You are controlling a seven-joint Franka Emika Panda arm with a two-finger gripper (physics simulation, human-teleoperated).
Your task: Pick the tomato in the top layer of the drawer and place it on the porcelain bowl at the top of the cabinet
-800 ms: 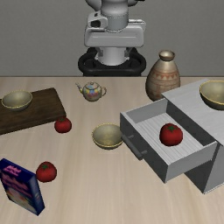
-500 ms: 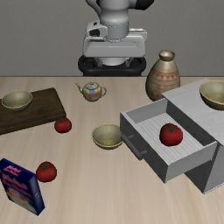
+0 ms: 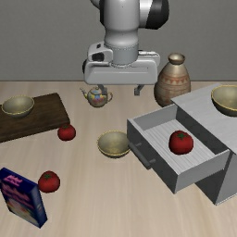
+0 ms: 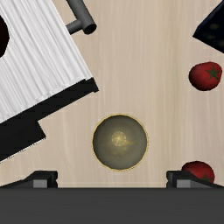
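Observation:
A red tomato lies in the pulled-out top drawer of the grey cabinet at the exterior view's right. On the cabinet's top stands the porcelain bowl. My gripper hangs open and empty above the table, behind the cabinet's left side and well away from the tomato. In the wrist view the open gripper is above a tan bowl, with the white drawer floor, its handle and a sliver of the tomato off to one side.
On the table are a tan bowl, two more tomatoes, a blue box, a teapot, a brown vase, and a wooden board carrying a bowl.
My arm has swung down and forward, bringing the hand lower over the table near the teapot. The tomato, drawer and bowls stay where they were.

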